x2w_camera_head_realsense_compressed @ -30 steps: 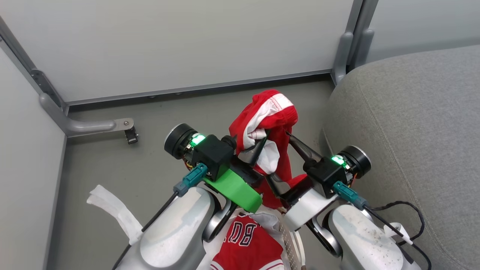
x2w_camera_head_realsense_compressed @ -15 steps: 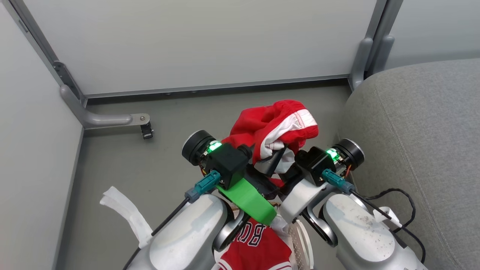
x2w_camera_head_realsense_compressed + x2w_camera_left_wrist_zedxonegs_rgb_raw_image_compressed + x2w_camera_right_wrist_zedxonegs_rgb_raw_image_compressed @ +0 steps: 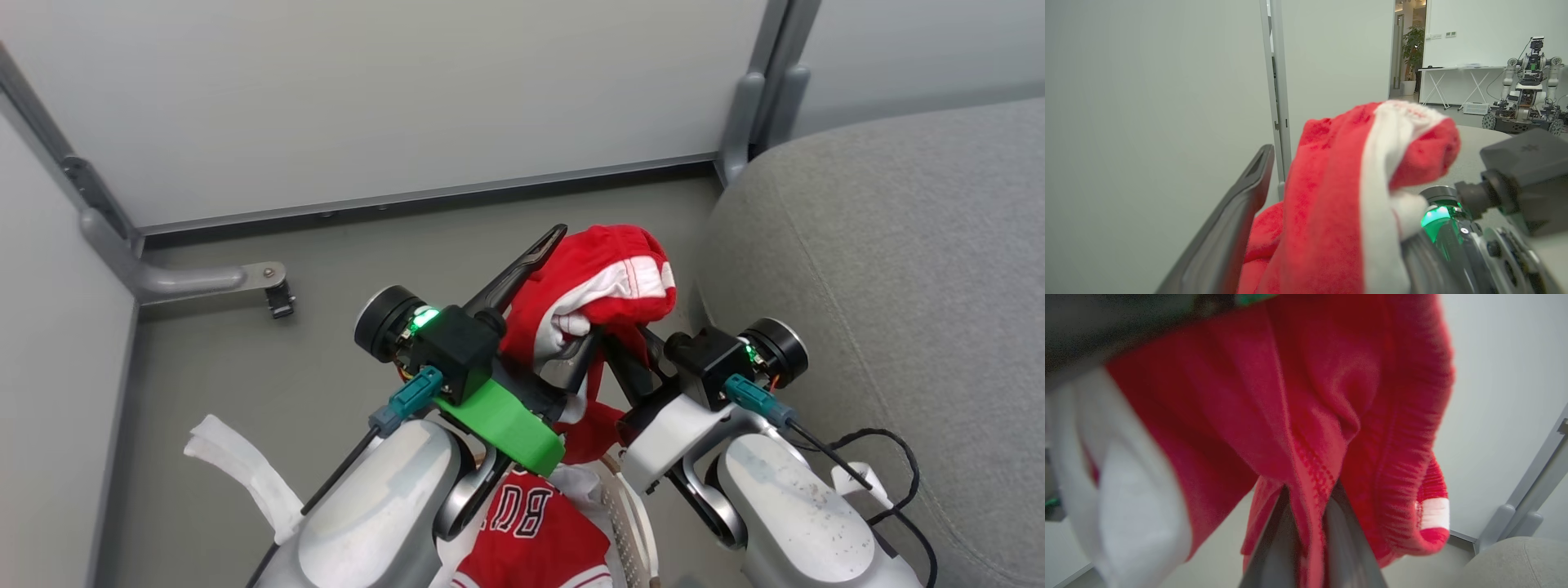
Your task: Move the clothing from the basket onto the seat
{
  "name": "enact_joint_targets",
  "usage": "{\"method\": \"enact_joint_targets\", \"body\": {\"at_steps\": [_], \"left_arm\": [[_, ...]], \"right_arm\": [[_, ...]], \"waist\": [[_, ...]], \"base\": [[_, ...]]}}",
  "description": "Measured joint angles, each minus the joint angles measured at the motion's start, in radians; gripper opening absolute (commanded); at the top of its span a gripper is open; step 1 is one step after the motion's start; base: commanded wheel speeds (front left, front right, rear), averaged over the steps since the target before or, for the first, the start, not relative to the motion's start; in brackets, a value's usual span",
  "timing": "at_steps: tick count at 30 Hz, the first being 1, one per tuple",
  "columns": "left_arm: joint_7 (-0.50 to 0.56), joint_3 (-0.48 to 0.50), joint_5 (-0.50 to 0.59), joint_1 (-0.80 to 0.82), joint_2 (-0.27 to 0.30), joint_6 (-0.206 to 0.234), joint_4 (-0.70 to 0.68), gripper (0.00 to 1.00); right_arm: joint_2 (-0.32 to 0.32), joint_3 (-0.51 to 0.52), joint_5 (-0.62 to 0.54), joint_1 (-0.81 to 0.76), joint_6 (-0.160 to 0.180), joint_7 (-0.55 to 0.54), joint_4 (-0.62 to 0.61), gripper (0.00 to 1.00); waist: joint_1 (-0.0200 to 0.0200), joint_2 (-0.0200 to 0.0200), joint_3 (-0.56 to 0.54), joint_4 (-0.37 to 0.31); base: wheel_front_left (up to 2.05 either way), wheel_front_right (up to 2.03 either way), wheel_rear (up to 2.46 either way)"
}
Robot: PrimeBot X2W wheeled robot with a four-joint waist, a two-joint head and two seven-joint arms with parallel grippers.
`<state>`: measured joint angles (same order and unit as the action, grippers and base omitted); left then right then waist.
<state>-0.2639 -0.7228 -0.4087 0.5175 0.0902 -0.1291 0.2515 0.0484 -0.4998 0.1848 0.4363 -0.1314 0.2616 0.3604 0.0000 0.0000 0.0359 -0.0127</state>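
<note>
Pale, smooth partition panels in grey metal framing close off the back. The seat is on the right: grey woven upholstery with a rounded edge and one stitched seam curving down it. The floor is matt grey.

The basket sits at the bottom edge between the two pale forearms. Only a slice of its white perforated plastic wall is visible. Inside it lies the jersey, red, with black white-outlined letters and white trim.

The red garment is soft knit with a broad white band and a ribbed hem. It is held bunched in the air above the basket, just left of the seat's edge and over the floor.

Left pincer — fingers spread wide apart. One dark finger juts out bare and the cloth drapes over the other.

Right pincer — fingers drawn together, pinching a fold of the red garment between them.
</note>
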Motion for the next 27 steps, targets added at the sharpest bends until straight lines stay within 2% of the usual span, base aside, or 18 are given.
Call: {"method": "enact_joint_targets", "body": {"at_steps": [9, 19, 23, 27], "left_arm": [[0.0, 0.022, 0.034, -0.02, 0.024, 0.0, 0.007, 1.0], [0.0, 0.005, 0.051, -0.04, 0.053, 0.0, 0.003, 1.0], [0.0, -0.024, 0.052, -0.04, 0.074, 0.0, -0.009, 1.0], [0.0, -0.045, 0.052, -0.036, 0.116, 0.0, -0.024, 1.0]], "right_arm": [[0.001, 0.067, -0.02, -0.037, 0.0, 0.0, -0.049, 0.0], [0.002, 0.193, -0.069, -0.076, 0.0, 0.0, -0.098, 0.0], [0.002, 0.254, -0.123, -0.046, 0.0, 0.0, -0.097, 0.0], [0.002, 0.348, -0.199, 0.048, 0.0, 0.0, -0.086, 0.0]], "waist": [[0.0, 0.0001, 0.03, -0.172], [0.0, 0.0, 0.086, -0.379], [0.0, 0.0001, 0.128, -0.418], [0.0, 0.0001, 0.18, -0.436]], "base": [[0.0, 0.0, 0.0], [0.0, 0.0, 0.0], [0.0, 0.0, 0.0], [0.0, 0.0, 0.0]]}}
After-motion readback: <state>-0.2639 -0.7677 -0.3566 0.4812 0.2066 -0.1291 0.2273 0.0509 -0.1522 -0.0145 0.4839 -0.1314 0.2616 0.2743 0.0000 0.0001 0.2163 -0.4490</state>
